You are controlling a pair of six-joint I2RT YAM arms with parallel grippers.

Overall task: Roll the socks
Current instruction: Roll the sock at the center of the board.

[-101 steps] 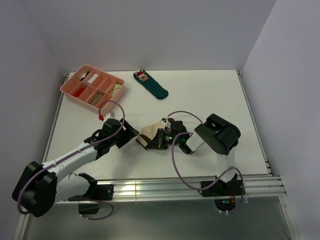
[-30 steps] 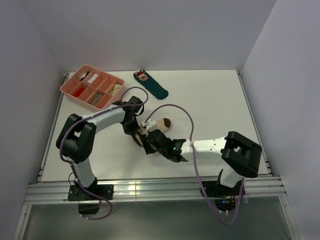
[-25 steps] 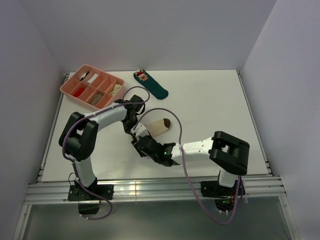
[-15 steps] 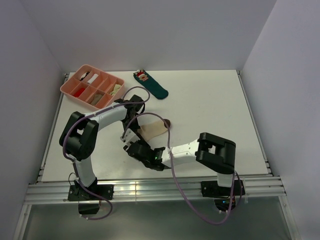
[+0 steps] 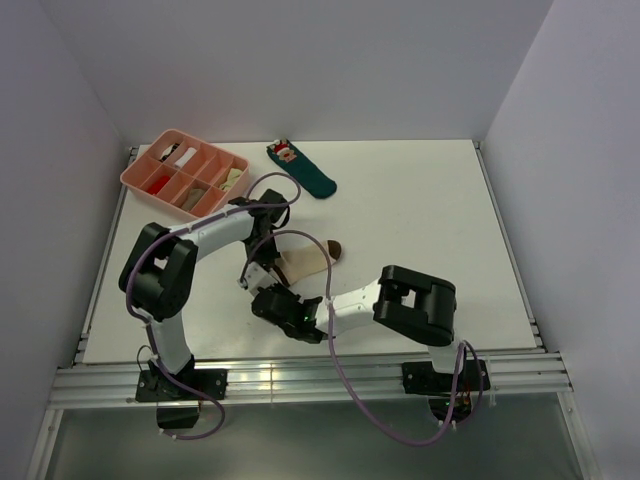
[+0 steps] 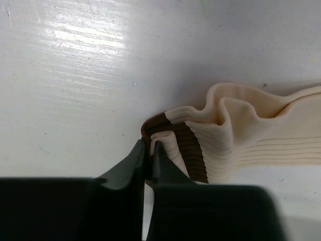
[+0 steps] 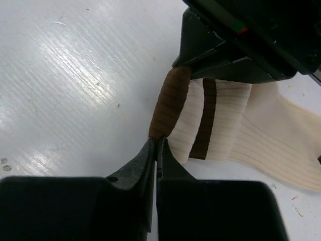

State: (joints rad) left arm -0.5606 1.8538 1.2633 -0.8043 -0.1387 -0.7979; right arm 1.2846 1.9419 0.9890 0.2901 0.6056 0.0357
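A cream sock (image 5: 306, 262) with dark brown bands lies flat mid-table, its dark toe (image 5: 335, 248) pointing right. My left gripper (image 5: 259, 277) comes down from the far side onto the cuff end. In the left wrist view its gripper (image 6: 149, 146) is shut on the folded brown-banded cuff (image 6: 185, 148), with fabric pinched between the tips. My right gripper (image 5: 277, 298) reaches in from the near right. The right wrist view shows its gripper (image 7: 157, 141) shut on the brown cuff edge (image 7: 170, 103), just below the left gripper's black body (image 7: 225, 55).
A pink compartment tray (image 5: 138, 170) holding small items stands at the far left. A dark teal sock (image 5: 303, 171) with a red-and-white figure lies at the far middle. The right arm's elbow (image 5: 415, 305) and both arms' cables hang over the near table.
My right arm has slid left along the sock's near side and its gripper has shut on the cuff. The sock now lies flatter. The left gripper stays at the cuff.
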